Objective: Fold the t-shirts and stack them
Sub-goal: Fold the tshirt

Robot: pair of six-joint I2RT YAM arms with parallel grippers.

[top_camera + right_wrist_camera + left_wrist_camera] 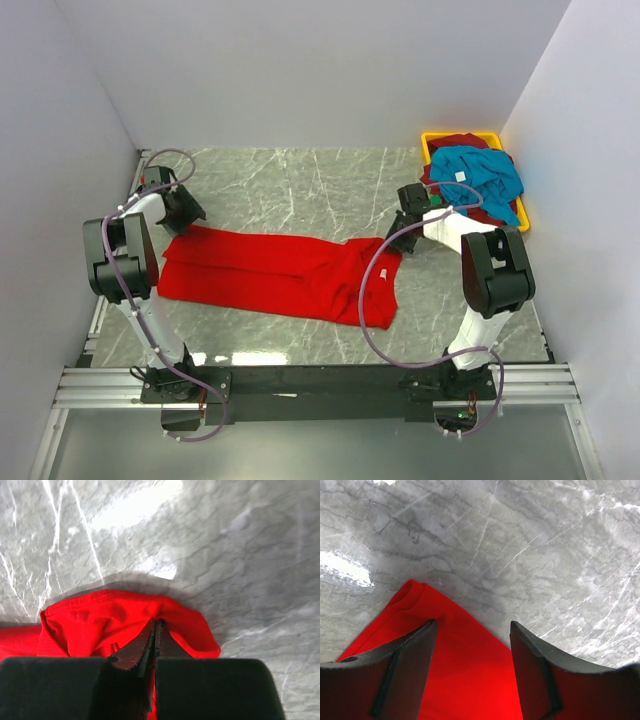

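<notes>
- red t-shirt (pixel 470 680): cut off by the bottom edge of the left wrist view, and partly covered by both fingers (pixel 405 675) there.
- Same shirt, right wrist view: cut off at the left edge, its lower part behind the right gripper (pixel 155 626).
- left gripper (pixel 472 650): its fingertips are visible beside the wrist in the top view.
- maroon t-shirt (pixel 462 141): mostly buried under the teal t-shirt (pixel 485 175).
- white tag (pixel 461 177): print too small to read.
- yellow bin (pixel 430 138): its walls are partly covered by cloth.

Bare marble table (pixel 300 185) lay open between the spread red t-shirt (pixel 270 270) and the back wall (pixel 300 70). Side walls (pixel 60 120) hemmed the workspace, and a yellow bin (pixel 431 138) heaped with t-shirts (pixel 480 175) blocked the far right corner.
</notes>
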